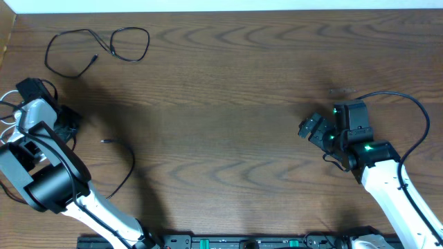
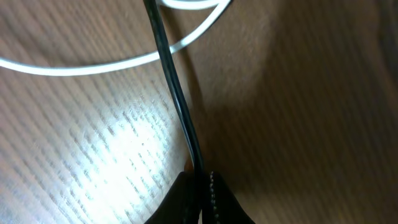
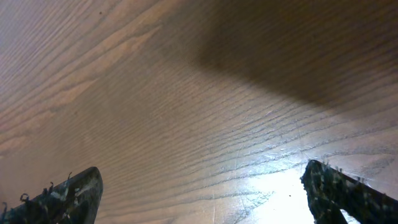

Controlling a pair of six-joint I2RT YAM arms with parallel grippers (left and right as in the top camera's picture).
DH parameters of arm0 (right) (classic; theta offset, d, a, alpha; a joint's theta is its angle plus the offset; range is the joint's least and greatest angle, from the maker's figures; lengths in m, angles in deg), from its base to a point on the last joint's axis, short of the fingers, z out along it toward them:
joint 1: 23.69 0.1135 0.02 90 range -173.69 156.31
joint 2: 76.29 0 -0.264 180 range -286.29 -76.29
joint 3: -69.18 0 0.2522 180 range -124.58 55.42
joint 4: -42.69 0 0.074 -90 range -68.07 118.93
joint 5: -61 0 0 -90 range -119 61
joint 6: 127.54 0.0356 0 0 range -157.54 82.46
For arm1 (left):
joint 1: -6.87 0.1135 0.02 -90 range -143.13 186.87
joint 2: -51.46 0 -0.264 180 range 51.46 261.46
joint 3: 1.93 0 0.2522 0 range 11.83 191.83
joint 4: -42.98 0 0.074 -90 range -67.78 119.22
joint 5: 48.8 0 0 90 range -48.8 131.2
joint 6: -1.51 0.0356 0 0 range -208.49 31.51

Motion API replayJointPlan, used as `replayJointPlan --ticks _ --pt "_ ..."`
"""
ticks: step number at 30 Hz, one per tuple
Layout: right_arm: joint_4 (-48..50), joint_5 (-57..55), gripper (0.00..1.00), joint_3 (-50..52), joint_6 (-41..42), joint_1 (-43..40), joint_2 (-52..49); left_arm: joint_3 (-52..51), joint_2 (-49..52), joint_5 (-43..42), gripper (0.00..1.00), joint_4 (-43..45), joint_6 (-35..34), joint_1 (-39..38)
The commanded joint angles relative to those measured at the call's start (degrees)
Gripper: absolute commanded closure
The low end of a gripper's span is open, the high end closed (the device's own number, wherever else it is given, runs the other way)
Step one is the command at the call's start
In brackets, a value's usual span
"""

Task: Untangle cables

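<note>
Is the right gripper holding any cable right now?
No: the right gripper stands wide open in its wrist view, with only bare table between its fingers.

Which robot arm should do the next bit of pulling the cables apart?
Probably left. The left gripper is shut on a black cable near where a white cable crosses it. The right gripper hangs open over the table, far from them.

dim warm light, glare on table [image 2: 127, 134], black cable [image 2: 177, 106] blurred close-up
</note>
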State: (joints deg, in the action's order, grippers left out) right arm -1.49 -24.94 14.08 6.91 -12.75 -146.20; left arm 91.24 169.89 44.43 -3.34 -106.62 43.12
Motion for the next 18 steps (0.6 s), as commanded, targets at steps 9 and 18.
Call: replayJointPlan --ticks 9,18 --pt "-0.07 -0.7 0.01 -0.17 -0.83 -0.09 0.15 0.81 -14.91 1.14 0.93 -1.25 -0.42 3.15" --pt "-0.07 -0.72 0.01 -0.17 -0.83 -0.09 0.15 0.55 -19.45 3.08 0.93 -8.83 -9.46 4.09"
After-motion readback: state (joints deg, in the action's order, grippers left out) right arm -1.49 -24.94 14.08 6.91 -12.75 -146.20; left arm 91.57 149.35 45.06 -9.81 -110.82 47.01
